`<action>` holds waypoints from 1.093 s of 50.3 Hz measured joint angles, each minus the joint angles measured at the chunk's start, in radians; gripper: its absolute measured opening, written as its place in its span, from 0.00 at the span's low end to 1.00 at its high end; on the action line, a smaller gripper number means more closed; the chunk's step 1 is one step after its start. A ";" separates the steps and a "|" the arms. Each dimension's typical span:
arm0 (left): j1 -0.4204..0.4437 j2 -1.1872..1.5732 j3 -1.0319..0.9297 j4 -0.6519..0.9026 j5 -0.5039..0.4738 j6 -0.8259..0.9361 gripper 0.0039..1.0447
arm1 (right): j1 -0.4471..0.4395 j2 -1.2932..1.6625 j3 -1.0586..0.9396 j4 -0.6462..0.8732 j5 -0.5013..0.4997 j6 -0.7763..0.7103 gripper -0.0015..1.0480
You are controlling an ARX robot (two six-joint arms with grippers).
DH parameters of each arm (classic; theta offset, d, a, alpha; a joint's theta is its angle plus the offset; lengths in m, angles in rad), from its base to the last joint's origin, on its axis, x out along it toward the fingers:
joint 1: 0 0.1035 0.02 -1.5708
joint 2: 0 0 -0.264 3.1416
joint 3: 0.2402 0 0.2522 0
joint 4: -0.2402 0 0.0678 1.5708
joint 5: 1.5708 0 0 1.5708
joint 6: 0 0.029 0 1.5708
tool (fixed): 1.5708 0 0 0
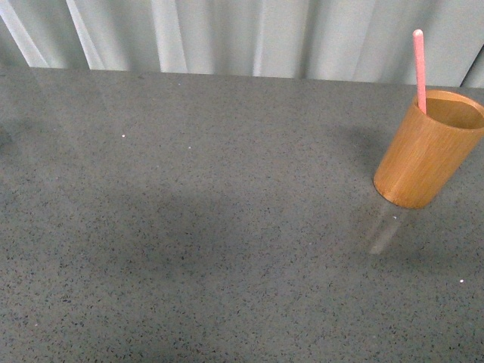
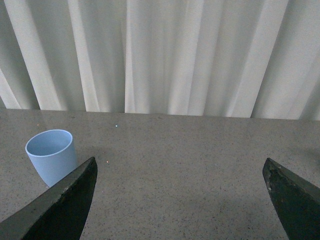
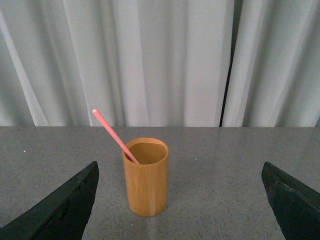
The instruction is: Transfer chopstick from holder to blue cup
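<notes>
- holder [image 1: 427, 151]: stands upright at the right edge of the front view, on the grey speckled table [image 1: 189, 227], close to the pale curtain [image 1: 227, 34].
- chopstick [image 1: 418, 68]: stands in the holder, leaning on the rim; pink rounded end well above the mouth.
- blue cup [image 2: 51, 155]: upright on the table, seen by the left wrist camera only, ahead of the left gripper [image 2: 179, 170].
- left gripper: jaws spread wide, gripping nothing.
- right gripper [image 3: 179, 172]: jaws spread wide, gripping nothing; holder and chopstick ahead of it, apart from both fingers.
</notes>
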 joint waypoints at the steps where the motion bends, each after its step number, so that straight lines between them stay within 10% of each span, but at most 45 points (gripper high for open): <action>1: 0.000 0.000 0.000 0.000 0.000 0.000 0.94 | 0.000 0.000 0.000 0.000 0.000 0.000 0.90; 36: 0.000 0.000 0.000 0.000 0.000 0.000 0.94 | 0.000 0.000 0.000 0.000 0.000 0.000 0.90; 45: -0.131 0.235 0.090 -0.209 -0.509 -0.198 0.94 | 0.000 0.000 0.000 0.000 0.002 0.000 0.90; 55: -0.044 0.432 0.154 -0.063 -0.460 -0.266 0.94 | 0.000 0.000 0.000 0.000 0.000 0.000 0.90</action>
